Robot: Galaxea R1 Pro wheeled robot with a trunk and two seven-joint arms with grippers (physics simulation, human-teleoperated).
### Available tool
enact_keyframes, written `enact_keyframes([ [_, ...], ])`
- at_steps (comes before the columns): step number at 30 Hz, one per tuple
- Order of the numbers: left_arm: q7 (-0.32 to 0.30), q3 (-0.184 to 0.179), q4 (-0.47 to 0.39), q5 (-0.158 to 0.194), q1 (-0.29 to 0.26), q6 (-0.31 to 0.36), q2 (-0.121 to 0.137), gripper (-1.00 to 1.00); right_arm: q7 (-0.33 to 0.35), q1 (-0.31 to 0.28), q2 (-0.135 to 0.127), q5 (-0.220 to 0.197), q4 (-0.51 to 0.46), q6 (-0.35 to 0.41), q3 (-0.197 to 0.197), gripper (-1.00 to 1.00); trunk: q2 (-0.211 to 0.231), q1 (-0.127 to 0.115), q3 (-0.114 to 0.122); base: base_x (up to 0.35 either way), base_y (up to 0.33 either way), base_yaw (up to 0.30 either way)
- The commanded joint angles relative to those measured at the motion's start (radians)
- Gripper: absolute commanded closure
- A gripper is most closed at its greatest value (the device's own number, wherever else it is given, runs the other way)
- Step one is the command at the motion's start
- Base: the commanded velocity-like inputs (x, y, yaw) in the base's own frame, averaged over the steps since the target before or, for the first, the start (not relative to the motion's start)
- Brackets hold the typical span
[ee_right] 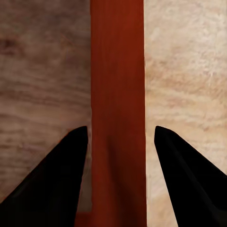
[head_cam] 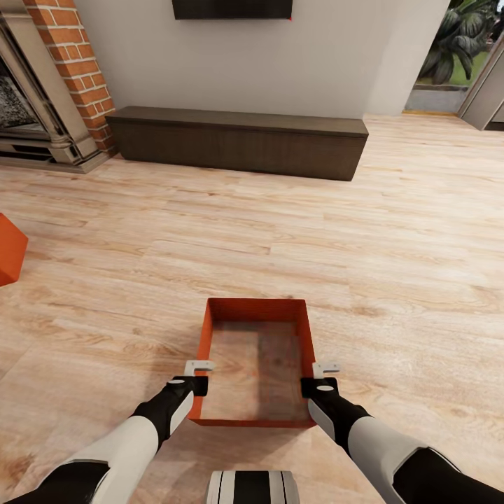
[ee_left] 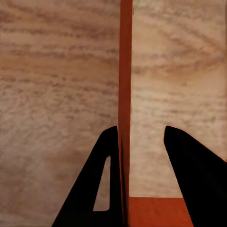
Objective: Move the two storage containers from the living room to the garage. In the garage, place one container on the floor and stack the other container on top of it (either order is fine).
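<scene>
Both arms are down at the bin (head_cam: 255,364) now, which sits on the wood floor (head_cam: 392,231) dead ahead at 6 o'clock in the head view, open top up, planks visible through it. The left gripper (head_cam: 198,366) straddles the bin's left wall; from the left wrist that thin orange wall (ee_left: 125,109) runs between the fingers, one finger (ee_left: 101,184) pressed against it, the other standing clear, so the jaws are apart and not clamped. The right gripper (head_cam: 325,367) straddles the right wall, and from the right wrist the wall (ee_right: 118,113) shows broad between two fingers, a sliver of gap on each side, so apart there too. The risks, as I read it: these walls are thin and plain, so a pinch near the rim could slip or let the bin swing; if one side closes or lifts before the other, the bin will likely tilt or twist out. The left looks off-centre, which could shove the wall as it shuts. The floor is smooth light plank, so a nudged bin would probably slide. Second bin (head_cam: 10,248) peeks in at 9 o'clock. Brick fireplace (head_cam: 66,70) at 11, low dark bench (head_cam: 241,140) and TV (head_cam: 232,8) at 12, glass door (head_cam: 455,56) at 1: this is the living room.
</scene>
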Motion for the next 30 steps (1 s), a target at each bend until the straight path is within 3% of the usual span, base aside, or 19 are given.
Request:
enact_keyframes([
  [1, 0.007, -0.001, -0.004, -0.013, 0.000, 0.008, 0.000, 1.00, -0.002, 0.000, -0.001, -0.004, 0.012, 0.005, 0.004, 1.00, 0.000, 0.000, -0.001, 0.000, 0.000, 0.000],
  [15, 0.005, 0.001, -0.005, -0.013, 0.000, 0.011, -0.004, 1.00, -0.003, 0.000, -0.003, -0.003, 0.012, 0.005, 0.004, 1.00, 0.000, -0.001, 0.007, 0.000, 0.000, 0.000],
  [30, 0.004, 0.007, -0.005, -0.008, 0.000, 0.012, -0.001, 1.00, -0.001, 0.000, -0.004, -0.001, 0.005, 0.004, 0.003, 1.00, 0.105, -0.058, 0.054, 0.000, 0.000, 0.000],
])
